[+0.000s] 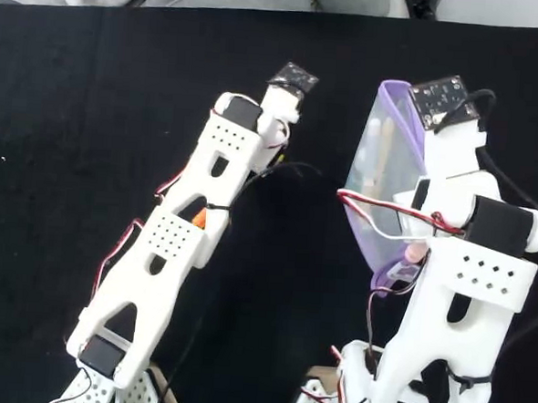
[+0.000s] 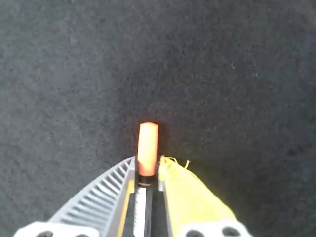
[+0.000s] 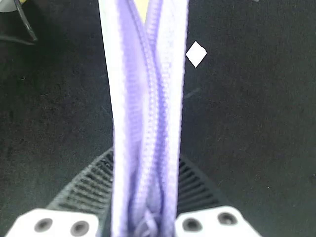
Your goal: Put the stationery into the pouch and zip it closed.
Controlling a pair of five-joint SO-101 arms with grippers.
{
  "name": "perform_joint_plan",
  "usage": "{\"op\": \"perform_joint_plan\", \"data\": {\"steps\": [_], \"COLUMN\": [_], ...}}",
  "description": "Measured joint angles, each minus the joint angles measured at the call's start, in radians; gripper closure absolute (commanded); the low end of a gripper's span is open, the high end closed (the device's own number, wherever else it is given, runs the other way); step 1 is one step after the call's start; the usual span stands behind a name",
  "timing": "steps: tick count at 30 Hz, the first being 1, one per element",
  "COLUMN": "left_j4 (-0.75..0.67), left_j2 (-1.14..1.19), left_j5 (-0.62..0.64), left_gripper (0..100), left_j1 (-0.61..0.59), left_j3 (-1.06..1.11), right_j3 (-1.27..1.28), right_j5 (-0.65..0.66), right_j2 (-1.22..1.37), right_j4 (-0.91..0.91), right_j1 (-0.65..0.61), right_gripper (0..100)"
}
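left fingers [image 2: 108,190] pinch rigid orange-capped pen [image 2: 147,145], prob light, slippery | right fingers [image 3: 84,190] clamp floppy purple plastic pouch [image 3: 143,98] by zipper edge

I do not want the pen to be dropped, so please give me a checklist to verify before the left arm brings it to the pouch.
1. Left gripper shut on the orange pen: ok.
2. Pen straight in the grip: ok.
3. Right gripper shut on the purple pouch: ok.
4. Pouch mouth open enough for the pen: cannot tell; the zipper sides lie close together in the right wrist view.
5. Pen lined up with the pouch: not ok; black table lies beyond its tip.
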Motion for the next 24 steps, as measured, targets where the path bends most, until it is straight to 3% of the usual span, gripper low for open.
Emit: {"op": "perform_joint_plan", "data": {"steps": [9,17,24], "left_j4": [-0.009,-0.012,-0.011], "left_j2": [-0.032,-0.324,-0.575], "left_j5": [-0.003,0.253,0.295], "left_gripper": [97,97,97], "left_j1": [-0.049,-0.152,-0.155], "left_j3": [-0.023,-0.023,-0.023], "right_j3": [0.000,-0.011,-0.043], "right_j5": [0.000,-0.015,-0.120], "right_j2": [0.000,-0.003,0.000], "right_j4": [0.000,0.000,-0.009], "right_j1": [-0.026,-0.143,-0.267], "right_gripper": [98.8,98.8,98.8]}}
